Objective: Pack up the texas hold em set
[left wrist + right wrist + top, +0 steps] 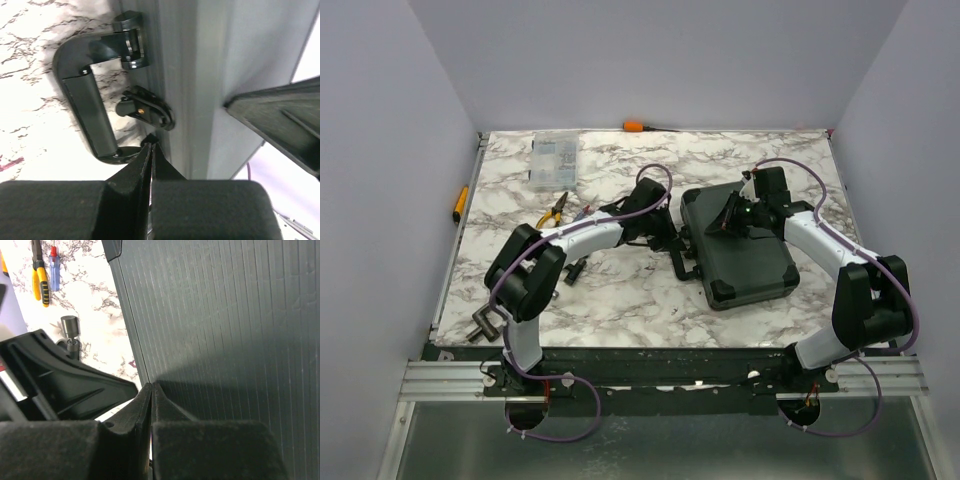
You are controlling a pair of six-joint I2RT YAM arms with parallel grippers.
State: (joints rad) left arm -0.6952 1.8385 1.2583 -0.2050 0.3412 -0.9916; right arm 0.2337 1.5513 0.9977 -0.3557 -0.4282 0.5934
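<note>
The black hard case [745, 262] lies closed on the marble table, its handle [678, 262] facing left. Chips, decks, discs and dice are out of sight. My left gripper [665, 238] is shut and empty, its tips [150, 146] right at the case's front wall, between the handle [90, 115] and a latch [147, 111]. My right gripper [728, 222] is shut and empty, its tips [151, 386] resting on the ribbed lid [225, 315] near its left edge.
A clear plastic parts box [552, 160] stands at the back left. Yellow-handled pliers [552, 210] lie beside it, with a blue screwdriver [53, 270]. An orange-handled tool [635, 126] lies at the back wall and a yellow one [460, 203] at the left edge.
</note>
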